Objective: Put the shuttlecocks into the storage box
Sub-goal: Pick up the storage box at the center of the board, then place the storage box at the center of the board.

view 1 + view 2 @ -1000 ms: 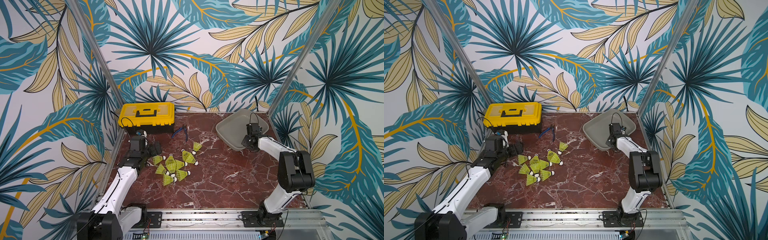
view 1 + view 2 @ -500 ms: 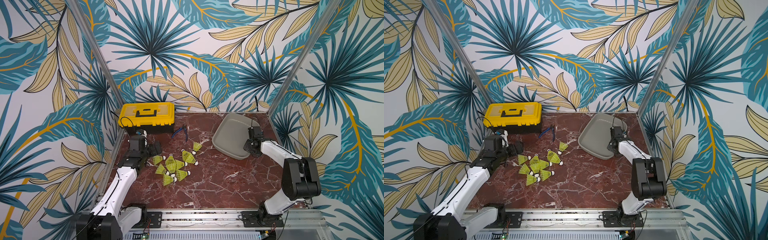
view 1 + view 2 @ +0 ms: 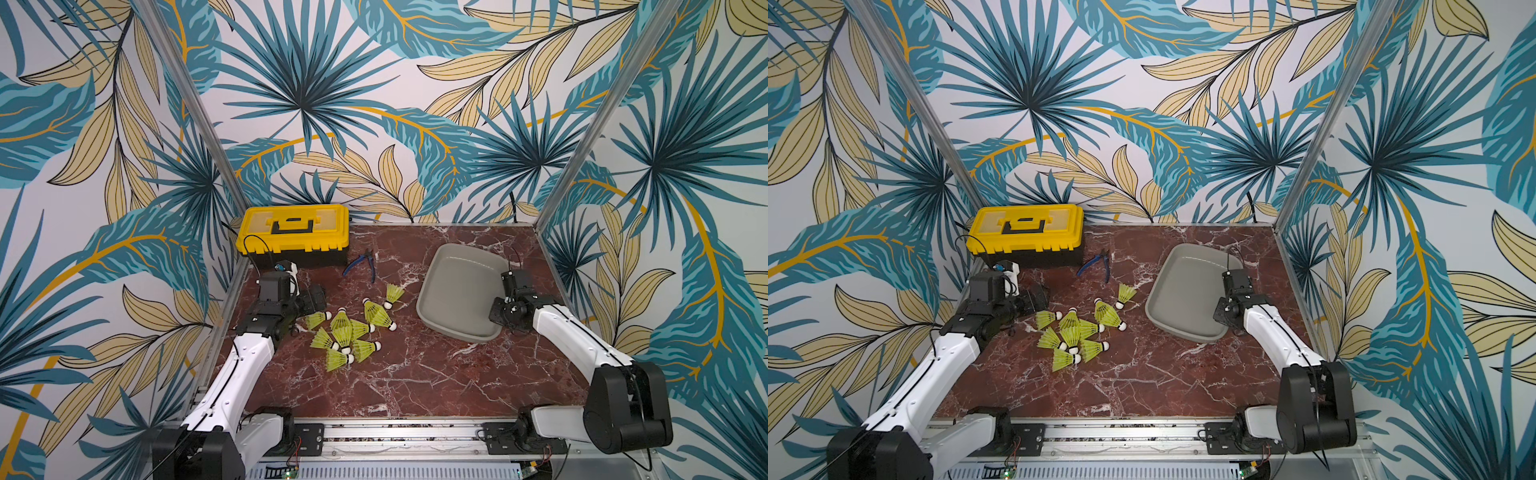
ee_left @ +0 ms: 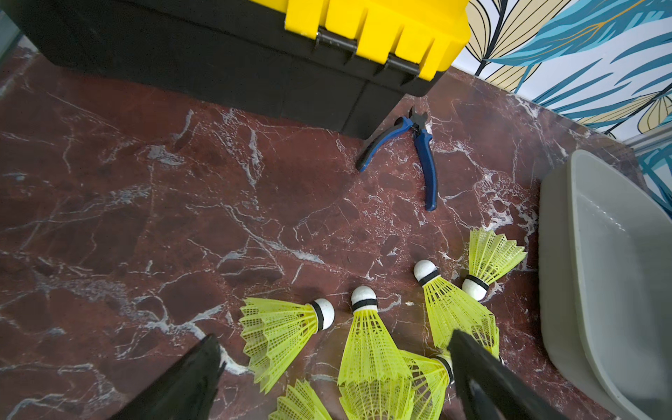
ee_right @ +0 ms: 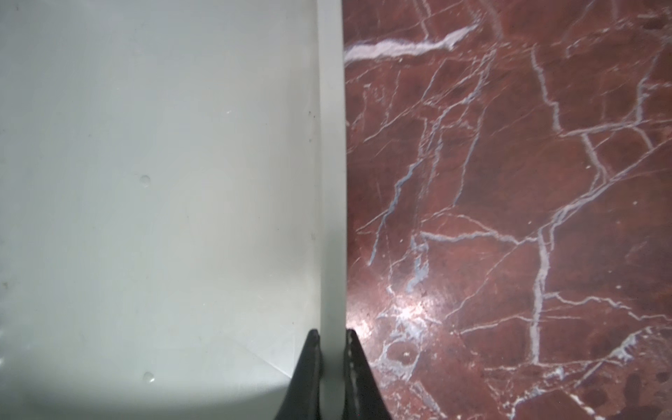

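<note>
Two robot arms work over a red marble-patterned table [image 3: 415, 374]. Toward the left, the neon yellow-green shuttlecocks [image 3: 345, 332] lie on their sides in a loose cluster, some overlapping, none yet stored. The storage box [image 3: 457, 291], a shallow grey tray, is empty and sits to the right of the cluster, near the outermost shuttlecock but apart from it. The right gripper [image 5: 331, 334] is clamped tight on the tray's rim, one finger inside the wall and one outside; whether the tray lies fully flat cannot be told. The left gripper [image 4: 332, 338] hangs over the cluster's left edge, jaws spread wide, nothing between them. A yellow-lidded toolbox [image 3: 293, 228] and blue-handled pliers [image 3: 361, 264] lie behind, out of the way. The step in hand looks like placing the tray close to the pile. To do it well, move the tray gently so its edge does not scatter the nearest shuttlecock, and set it flat before letting go. The left jaws should then take one shuttlecock at a time, closing lightly across the skirt near the tip, since the mesh looks easily crushed.
</note>
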### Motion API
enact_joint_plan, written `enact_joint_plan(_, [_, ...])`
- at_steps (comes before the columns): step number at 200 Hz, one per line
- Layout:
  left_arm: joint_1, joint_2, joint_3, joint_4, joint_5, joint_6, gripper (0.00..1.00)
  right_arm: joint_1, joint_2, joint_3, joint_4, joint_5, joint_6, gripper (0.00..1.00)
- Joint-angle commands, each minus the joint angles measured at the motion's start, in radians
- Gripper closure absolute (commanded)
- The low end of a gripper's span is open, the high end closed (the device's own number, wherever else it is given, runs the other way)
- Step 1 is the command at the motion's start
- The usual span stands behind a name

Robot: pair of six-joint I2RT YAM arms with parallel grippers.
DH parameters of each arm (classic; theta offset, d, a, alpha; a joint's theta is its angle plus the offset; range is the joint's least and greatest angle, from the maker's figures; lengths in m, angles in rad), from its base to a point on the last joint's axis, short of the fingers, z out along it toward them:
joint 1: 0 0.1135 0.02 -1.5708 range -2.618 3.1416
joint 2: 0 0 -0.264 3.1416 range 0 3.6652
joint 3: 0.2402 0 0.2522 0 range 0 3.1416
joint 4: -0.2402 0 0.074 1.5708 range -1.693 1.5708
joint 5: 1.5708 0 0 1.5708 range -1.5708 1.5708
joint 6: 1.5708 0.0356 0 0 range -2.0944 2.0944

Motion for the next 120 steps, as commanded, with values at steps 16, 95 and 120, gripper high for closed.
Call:
enact_joint_plan(16, [-0.013,-0.021,0.055,-0.014,0.046,0.011,0.0,0.067,-0.039,-0.051,-0.068,-0.03,-0.028,0.94])
enact_joint_plan(95, [-0.058,-0.003,0.082,-0.036,0.088,0.034,0.0,0.191,-0.051,-0.066,-0.067,-0.079,-0.097,0.94])
enact_joint_plan(120, [-0.082,0.009,0.091,-0.039,0.113,0.046,0.0,0.215,-0.041,-0.063,-0.062,-0.08,-0.095,0.94])
